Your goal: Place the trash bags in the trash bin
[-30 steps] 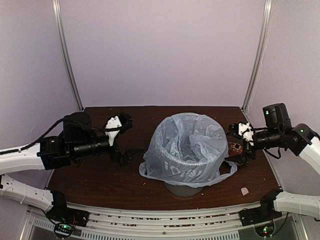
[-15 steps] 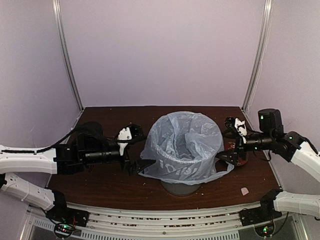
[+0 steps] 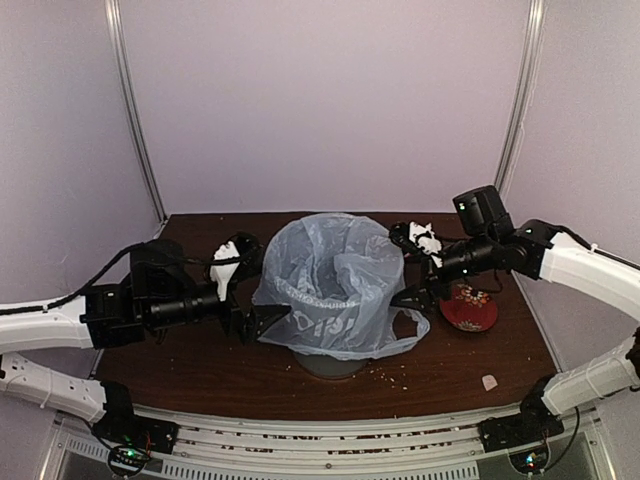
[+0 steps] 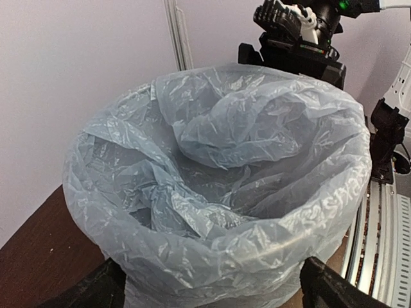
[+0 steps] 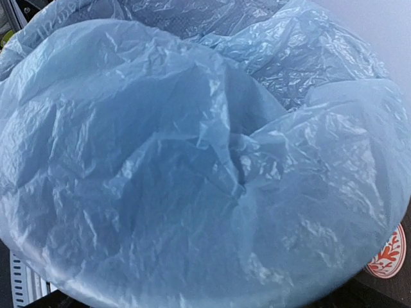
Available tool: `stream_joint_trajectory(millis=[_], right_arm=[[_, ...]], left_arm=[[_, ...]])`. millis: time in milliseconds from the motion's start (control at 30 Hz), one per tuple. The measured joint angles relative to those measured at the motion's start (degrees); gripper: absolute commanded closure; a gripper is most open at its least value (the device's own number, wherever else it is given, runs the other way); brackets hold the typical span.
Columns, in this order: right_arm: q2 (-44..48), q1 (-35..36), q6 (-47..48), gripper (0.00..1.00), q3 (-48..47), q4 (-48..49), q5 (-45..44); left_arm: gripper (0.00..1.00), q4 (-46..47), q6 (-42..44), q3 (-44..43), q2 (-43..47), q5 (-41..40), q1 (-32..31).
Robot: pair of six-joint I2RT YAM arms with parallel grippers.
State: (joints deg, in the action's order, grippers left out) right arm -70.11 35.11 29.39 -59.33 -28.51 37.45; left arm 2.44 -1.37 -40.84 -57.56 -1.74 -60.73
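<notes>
Lilac booth walls and a dark wooden desk [image 3: 190,365] frame the scene. At the left end effector [image 3: 268,282] the fingers are seen spread wide, flanking one side of the trash bag [image 3: 335,280] without being closed on it. The right end effector [image 3: 398,268] is likewise held agape against the opposite side. Between them the pale blue bag is draped over the mouth of the grey trash bin [image 3: 325,366], of which only the base is visible. Its film is folded down into the opening and a skirt hangs outside. The bag is judged featherlight, limp and slippery. A pinch on the doubled film at the rim is thought the surest hold. A red patterned dish [image 3: 468,312] lies just beside the right end effector, and a small pale scrap [image 3: 489,381] is seen near the front edge.
</notes>
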Motion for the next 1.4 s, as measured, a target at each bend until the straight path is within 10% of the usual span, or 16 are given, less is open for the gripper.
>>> stream_joint_trajectory(millis=[433,667,733,900,1400], right_arm=[[-12.28,2.45,9.01,0.00,-9.38,-8.33,-4.22],[-6.86,-1.38,13.46,0.00,-7.96,-17.86,-3.67],[-5.01,-3.02,14.36,0.00,-7.96,-21.14,-3.41],[-1.36,-8.33,13.35,0.05,-6.73,-22.58,-0.90],[-1.95,-12.74,-3.93,0.11,15.34,2.71,3.89]], left_arm=[[0.05,-23.52,-5.42,-9.94,14.51,-4.48,-0.13],[0.13,-31.54,-4.83,-37.16,-4.42,-7.21,-0.11],[0.24,-33.83,-5.16,-46.18,-12.07,-7.32,-0.11],[1.00,-41.70,-6.19,-62.40,-29.27,-5.31,0.33],[1.00,-61.66,-8.41,-74.88,-50.60,1.66,4.44]])
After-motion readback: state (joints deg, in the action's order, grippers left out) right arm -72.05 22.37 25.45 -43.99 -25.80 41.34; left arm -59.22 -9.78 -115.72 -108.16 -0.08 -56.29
